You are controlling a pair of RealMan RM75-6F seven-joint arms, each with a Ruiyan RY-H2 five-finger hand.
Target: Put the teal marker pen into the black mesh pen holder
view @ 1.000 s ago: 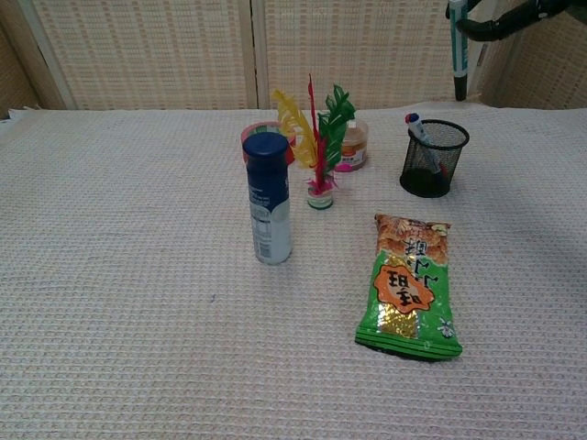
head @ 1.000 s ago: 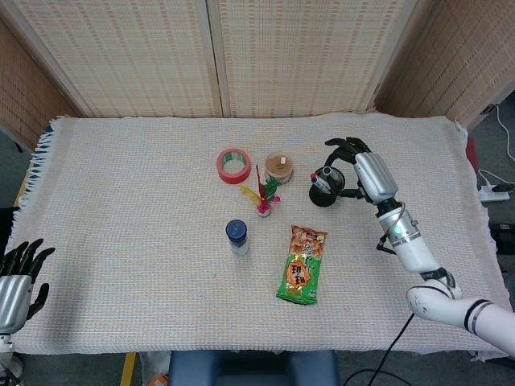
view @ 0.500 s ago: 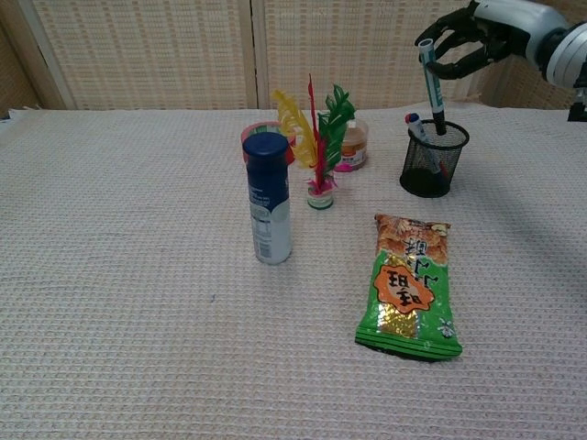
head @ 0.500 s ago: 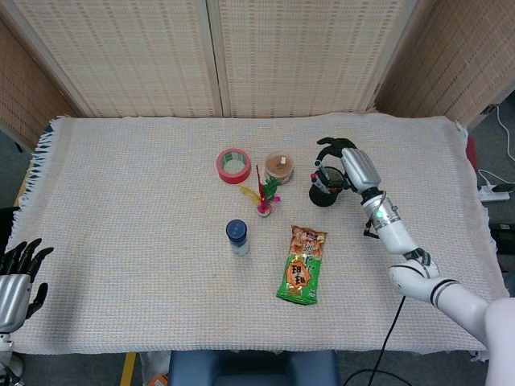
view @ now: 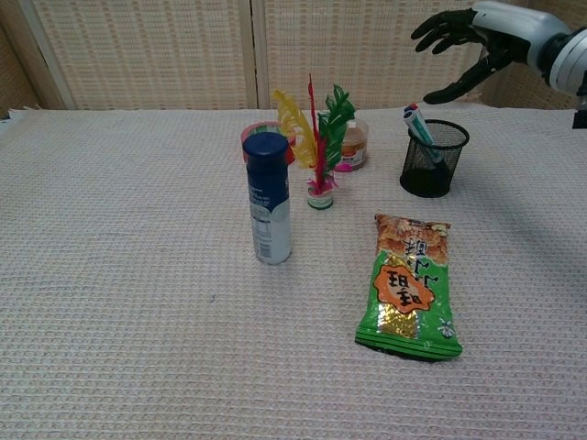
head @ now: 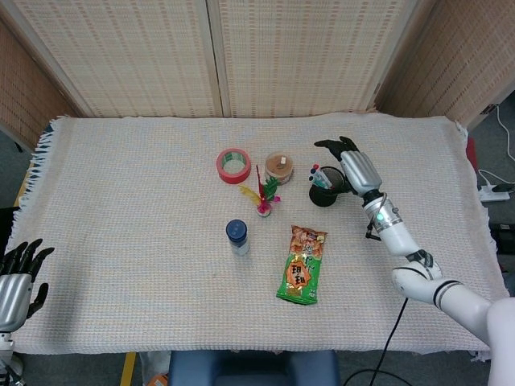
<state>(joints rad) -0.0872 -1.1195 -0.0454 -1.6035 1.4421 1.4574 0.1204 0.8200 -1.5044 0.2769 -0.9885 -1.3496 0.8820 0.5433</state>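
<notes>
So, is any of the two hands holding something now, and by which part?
Nothing is held. The right hand is open above the black mesh pen holder, and the teal marker pen leans inside it. The left hand is also empty.

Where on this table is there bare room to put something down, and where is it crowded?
Bare cloth runs from the blue-capped bottle to the table's left edge, by the left hand. More lies right of the snack bag, under the right arm. Crowded: red tape roll, feather shuttlecock, small jar and black mesh pen holder, with the right hand above it.
</notes>
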